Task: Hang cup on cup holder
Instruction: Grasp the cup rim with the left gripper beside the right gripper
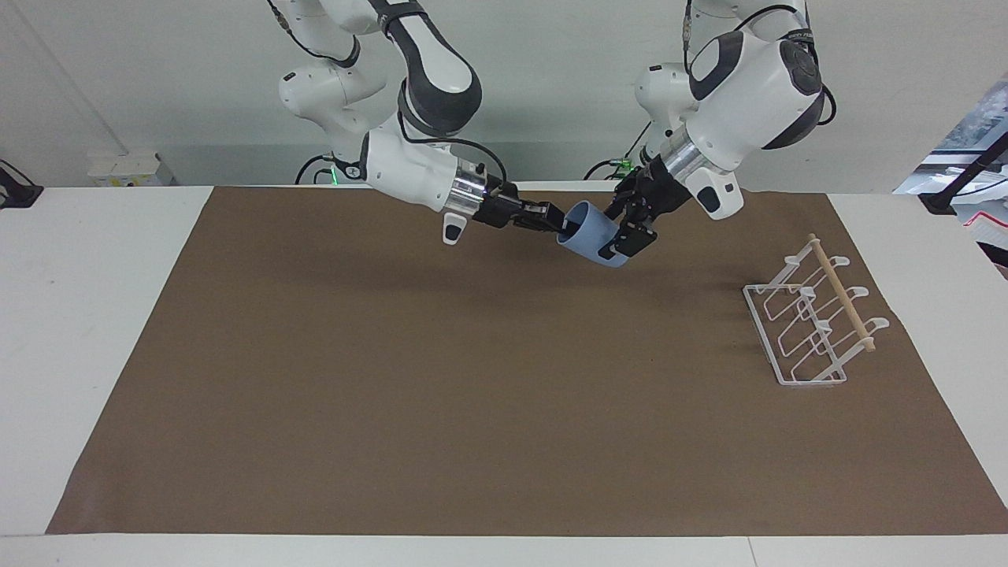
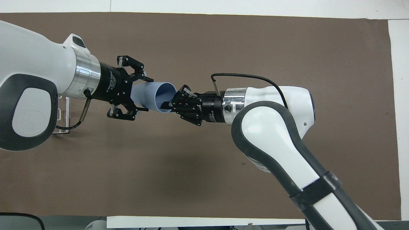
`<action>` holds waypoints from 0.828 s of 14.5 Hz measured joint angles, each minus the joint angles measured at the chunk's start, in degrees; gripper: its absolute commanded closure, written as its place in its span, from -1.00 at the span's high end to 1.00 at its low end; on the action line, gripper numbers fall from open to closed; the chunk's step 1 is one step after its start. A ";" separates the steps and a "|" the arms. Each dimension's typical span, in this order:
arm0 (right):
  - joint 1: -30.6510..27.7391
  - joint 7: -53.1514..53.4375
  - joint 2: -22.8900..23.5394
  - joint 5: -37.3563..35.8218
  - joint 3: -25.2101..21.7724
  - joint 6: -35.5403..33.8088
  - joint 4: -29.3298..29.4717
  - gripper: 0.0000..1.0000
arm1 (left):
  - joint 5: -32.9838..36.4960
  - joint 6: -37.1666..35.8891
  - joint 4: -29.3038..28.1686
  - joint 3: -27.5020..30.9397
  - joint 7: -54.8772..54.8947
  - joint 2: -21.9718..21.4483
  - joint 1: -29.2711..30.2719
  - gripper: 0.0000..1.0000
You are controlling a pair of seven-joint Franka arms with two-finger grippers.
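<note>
The light-blue cup (image 1: 589,230) (image 2: 150,95) hangs on its side in the air over the brown mat, near the robots' edge of the table. My right gripper (image 1: 557,224) (image 2: 170,104) is shut on its rim, one finger inside the mouth. My left gripper (image 1: 619,230) (image 2: 143,94) straddles the cup's tapered base end, fingers pressed against both sides. The white wire cup holder (image 1: 811,324) with its wooden dowel stands on the mat toward the left arm's end. In the overhead view the left arm hides all but a corner of the cup holder (image 2: 67,110).
A brown mat (image 1: 394,394) covers most of the white table. Nothing else lies on it.
</note>
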 measured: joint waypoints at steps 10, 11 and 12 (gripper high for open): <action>-0.05 -0.03 -0.05 0.00 -0.14 0.02 0.00 -0.97 | 0.03 1.65 -0.82 -0.78 1.02 -0.53 0.45 -1.00; -0.05 -0.03 -0.05 0.00 -0.14 0.04 0.00 -0.96 | 0.03 1.70 -0.84 -0.78 1.10 -0.53 0.45 -1.00; -0.05 -0.03 -0.05 0.00 -0.14 0.05 0.00 -0.82 | 0.03 1.73 -0.85 -0.79 1.16 -0.53 0.45 -1.00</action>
